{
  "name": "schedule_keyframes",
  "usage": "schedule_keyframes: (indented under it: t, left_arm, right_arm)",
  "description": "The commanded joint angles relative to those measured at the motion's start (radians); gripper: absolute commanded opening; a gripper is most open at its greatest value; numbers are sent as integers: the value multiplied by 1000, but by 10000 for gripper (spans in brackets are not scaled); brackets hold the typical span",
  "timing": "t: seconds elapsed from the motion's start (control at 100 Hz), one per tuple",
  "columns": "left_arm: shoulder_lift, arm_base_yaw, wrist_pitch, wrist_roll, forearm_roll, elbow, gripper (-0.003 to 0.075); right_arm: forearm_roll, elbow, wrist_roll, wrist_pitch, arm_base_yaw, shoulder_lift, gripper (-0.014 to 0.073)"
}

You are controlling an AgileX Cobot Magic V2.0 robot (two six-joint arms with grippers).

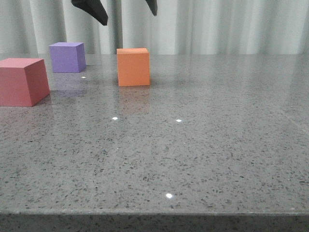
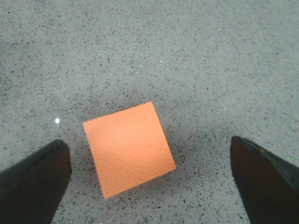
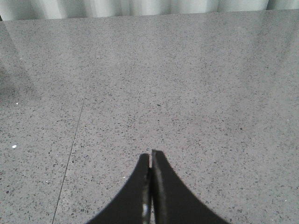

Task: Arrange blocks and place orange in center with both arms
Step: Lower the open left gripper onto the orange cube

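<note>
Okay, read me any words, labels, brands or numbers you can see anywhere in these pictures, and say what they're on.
None: no readable text in any view. The red-pink cube, purple cube and orange cube have plain faces, and the speckled table and curtain carry no markings.

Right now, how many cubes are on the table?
3. The red-pink cube sits at the left edge, the purple cube farther back, the orange cube right of them. None appear hidden.
</note>
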Motion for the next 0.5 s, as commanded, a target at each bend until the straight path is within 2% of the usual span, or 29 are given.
schedule_keyframes:
  t: [0.0,0.49]
  left_arm:
    - [-20,-14,-34,-32,35,-72,640]
    - [86,-16,-25,-77,83,-88,640]
  right_arm:
    - [-3,-27,-8,-82,-5,3,-67]
    - [-3,-27,-8,-82,-5,3,-67]
